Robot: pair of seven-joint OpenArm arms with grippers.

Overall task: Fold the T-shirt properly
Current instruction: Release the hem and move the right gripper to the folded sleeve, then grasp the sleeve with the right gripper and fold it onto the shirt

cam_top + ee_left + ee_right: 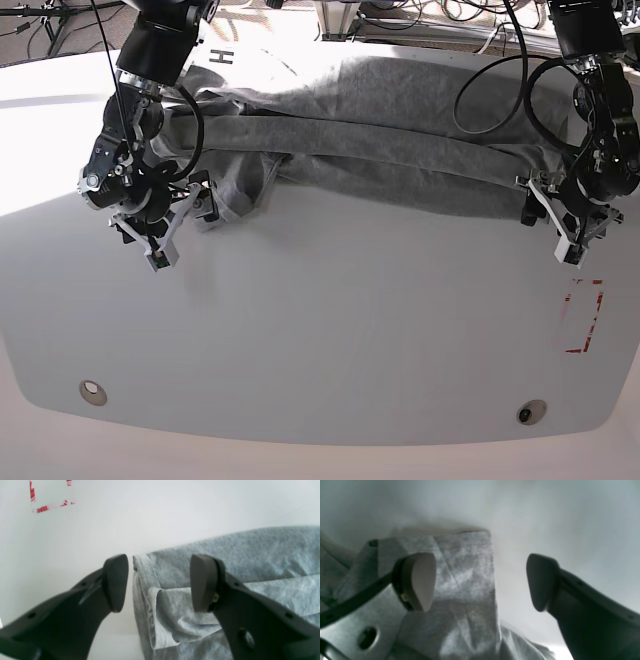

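Both end effectors, left (160, 583) and right (481, 582), gape wide, holding nothing. The grey T-shirt (400, 150) lies folded lengthwise on the surface (330, 330), a corner beneath each one's fingertips.

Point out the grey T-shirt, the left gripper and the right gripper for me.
T-shirt (400, 95): base view, on the broad upper part of the cloth.
Left gripper (160, 583): left wrist view, midway between its parted fingertips.
Right gripper (481, 582): right wrist view, midway between its parted fingertips.
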